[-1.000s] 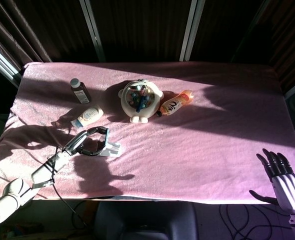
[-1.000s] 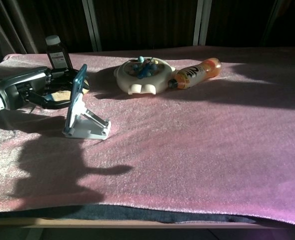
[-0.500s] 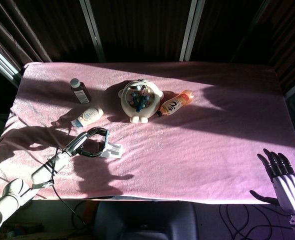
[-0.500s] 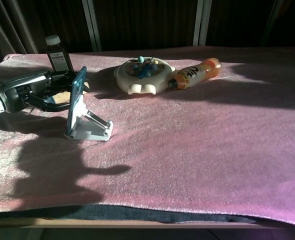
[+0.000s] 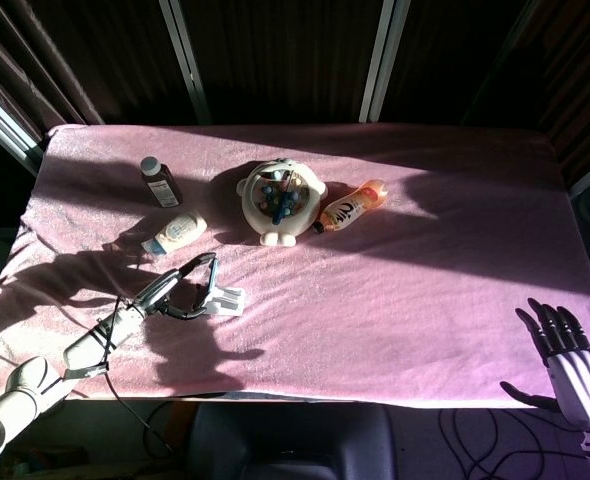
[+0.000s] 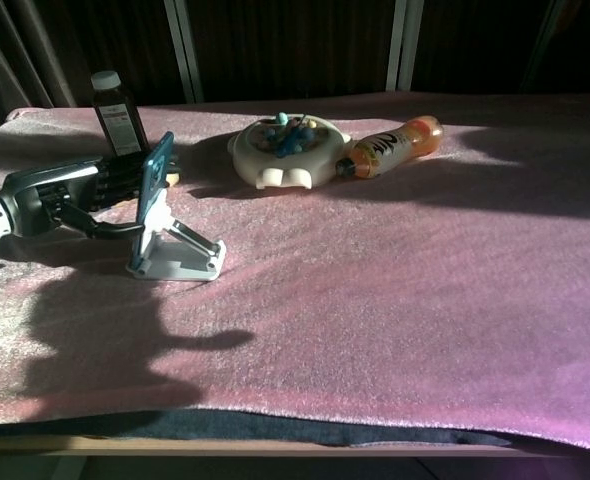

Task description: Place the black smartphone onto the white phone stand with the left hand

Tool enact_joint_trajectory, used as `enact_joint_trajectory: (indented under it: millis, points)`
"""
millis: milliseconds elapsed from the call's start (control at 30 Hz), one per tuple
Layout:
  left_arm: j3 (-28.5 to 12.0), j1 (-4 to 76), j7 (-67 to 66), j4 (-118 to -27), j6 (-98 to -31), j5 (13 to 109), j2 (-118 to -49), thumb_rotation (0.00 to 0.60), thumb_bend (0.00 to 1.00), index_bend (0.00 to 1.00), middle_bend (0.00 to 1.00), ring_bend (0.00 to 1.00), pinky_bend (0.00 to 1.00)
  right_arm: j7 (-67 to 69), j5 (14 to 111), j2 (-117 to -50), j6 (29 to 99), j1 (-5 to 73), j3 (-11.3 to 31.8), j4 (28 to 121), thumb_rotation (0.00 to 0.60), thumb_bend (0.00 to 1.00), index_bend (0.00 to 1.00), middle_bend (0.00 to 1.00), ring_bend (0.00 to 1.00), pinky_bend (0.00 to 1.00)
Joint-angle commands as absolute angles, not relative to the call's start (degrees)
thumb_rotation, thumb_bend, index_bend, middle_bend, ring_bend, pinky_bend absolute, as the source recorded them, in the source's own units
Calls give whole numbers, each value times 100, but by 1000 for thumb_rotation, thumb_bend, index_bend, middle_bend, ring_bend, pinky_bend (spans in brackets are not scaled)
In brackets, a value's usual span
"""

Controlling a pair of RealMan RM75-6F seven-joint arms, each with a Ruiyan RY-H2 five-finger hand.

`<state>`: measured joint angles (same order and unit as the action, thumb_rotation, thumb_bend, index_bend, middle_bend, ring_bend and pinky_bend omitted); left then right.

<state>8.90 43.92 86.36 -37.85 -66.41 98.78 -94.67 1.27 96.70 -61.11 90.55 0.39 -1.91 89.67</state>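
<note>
The black smartphone (image 6: 157, 172) stands tilted on the white phone stand (image 6: 178, 258) at the left of the pink table; the stand (image 5: 226, 298) also shows in the head view. My left hand (image 6: 63, 197) reaches in from the left. Its fingers (image 6: 123, 176) lie against the back of the phone, and the thumb runs underneath toward the phone's lower end. The head view shows the left hand (image 5: 165, 293) curved around the smartphone (image 5: 211, 280). My right hand (image 5: 567, 362) hangs off the table's front right corner, fingers spread, holding nothing.
Behind the stand are a dark bottle with a white cap (image 6: 117, 113) and a small lying bottle (image 5: 178, 233). A white round toy (image 6: 284, 150) and an orange bottle on its side (image 6: 391, 146) sit at mid-table. Pink cloth (image 6: 425, 290) stretches to the right.
My left hand has dropped lower and its fingers have straightened along the phone's back. The phone and stand shifted slightly. The right hand has not moved.
</note>
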Motion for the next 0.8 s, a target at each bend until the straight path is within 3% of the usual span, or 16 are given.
enact_joint_trajectory:
  millis: [33,167,267,367,433,533,600,800]
  points:
    - [876,4379,8563,-3857,-6671,9848,-9420,600,285,0,0,0,0,141,9676,-6110,9069,35,-190,8963,600,210,0,0,0,0]
    - [852,4198,8124,-4099,-6968,9805,-9184,600,283,0,0,0,0,190,9681,-6102,9109,19,-188,8945,600,210,0,0,0,0]
    - [854,3782,6894,-4567,-7290,9663,-8743,600,290,0,0,0,0,189,9643,-6090,9074,20,-186,8942,600,210,0,0,0,0]
    - [802,3046,4324,-5646,-7469,9106,-8046,600,323,0,0,0,0,128,9568,-6082,8991,39,-172,8969,600,210,0,0,0,0]
    - [707,2386,2088,-6910,-7727,8363,-7541,600,330,0,0,0,0,70,9536,-6085,8936,57,-165,8998,600,210,0,0,0,0]
    - [579,1689,-516,-8570,-8651,7661,-7186,600,330,0,0,0,0,-41,9513,-6108,8870,81,-160,9032,600,210,0,0,0,0]
    - [573,1434,-1091,-9069,-9085,7692,-7197,600,331,0,0,0,0,-111,9521,-6126,8821,105,-163,9066,600,210,0,0,0,0]
    - [551,1252,-1529,-9328,-9004,7671,-7162,600,331,0,0,0,0,-221,9627,-6164,8795,141,-192,9122,600,210,0,0,0,0]
